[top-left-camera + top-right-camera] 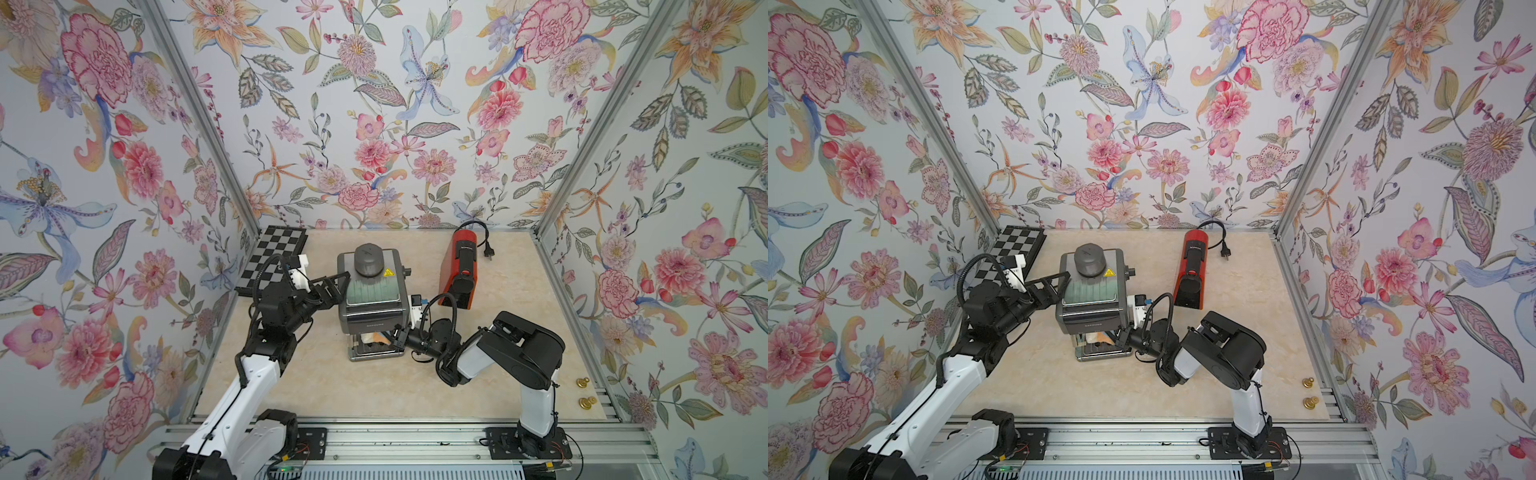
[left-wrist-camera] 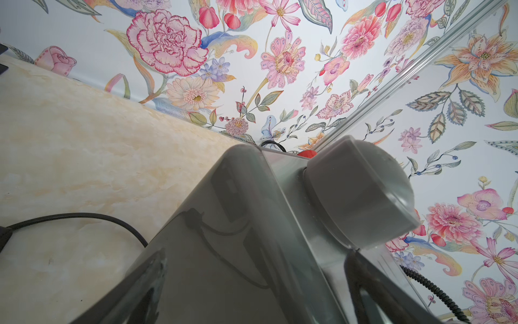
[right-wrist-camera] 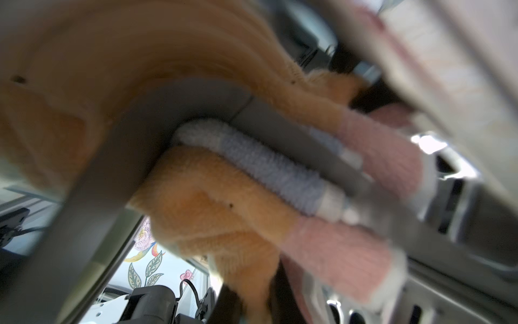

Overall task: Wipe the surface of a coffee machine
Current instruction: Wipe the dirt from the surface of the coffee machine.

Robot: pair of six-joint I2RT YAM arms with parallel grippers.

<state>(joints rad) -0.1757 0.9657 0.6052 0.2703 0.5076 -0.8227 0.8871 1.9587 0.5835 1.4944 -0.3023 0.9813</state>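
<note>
Gripping the cloth (image 1: 375,337) with jaws fully closed, the right gripper (image 1: 395,337) sits beneath the machine's brew head; cloth bunches just ahead.

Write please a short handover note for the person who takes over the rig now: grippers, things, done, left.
Left gripper: open, jaws spread against the left side of the grey box-shaped coffee machine; whether it presses, I cannot tell.
Right gripper: shut on the fluffy orange, pink and blue cloth, in the bay under the brew head, above the metal drip tray.
Done: cloth in hand, at the machine's front.
Left: which faces are wiped does not show; probably top and sides remain.
</note>
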